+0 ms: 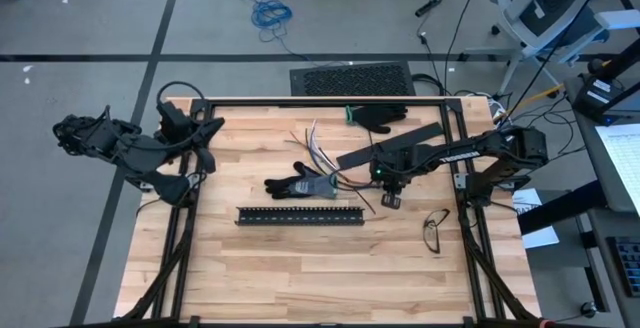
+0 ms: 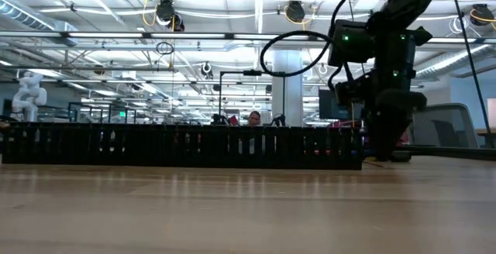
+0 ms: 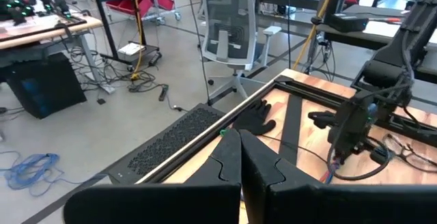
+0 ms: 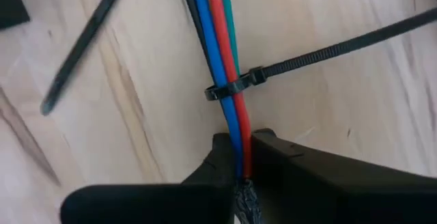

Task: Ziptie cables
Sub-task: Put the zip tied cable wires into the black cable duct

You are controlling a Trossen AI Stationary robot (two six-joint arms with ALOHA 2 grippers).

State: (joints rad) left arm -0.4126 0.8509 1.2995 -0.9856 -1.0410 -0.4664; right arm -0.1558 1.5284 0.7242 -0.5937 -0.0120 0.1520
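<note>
Wood, pale and striped, makes the table (image 1: 300, 268) that fills the middle of the high view. At the left edge of that view the left gripper (image 1: 205, 155) waits over the table's corner. Its two dark fingers (image 3: 256, 166) are pressed together with nothing between them.

Next, near the middle, lies a dark glove (image 1: 297, 184) with its fingers pointing left. The cables (image 1: 312, 140) fan out just above it and run down to the right, toward the other arm. Below the glove lies a long black slotted channel (image 1: 300, 215), flat on the wood. In the low view it stands like a little fence across the picture.

Right of the middle, the right gripper (image 1: 385, 190) is down at the table. It is clenched on the cables: in the right wrist view the blue, red and green wires (image 4: 229, 80) go straight in between its fingers (image 4: 218, 159). A black zip tie (image 4: 235, 86) is looped around the wires just beyond the fingertips, and its long tail sticks out toward the upper right.

Farther right, a pair of glasses (image 1: 436, 230) lies on the wood. Another black glove (image 1: 378, 116) sits at the top edge of the table.
</note>
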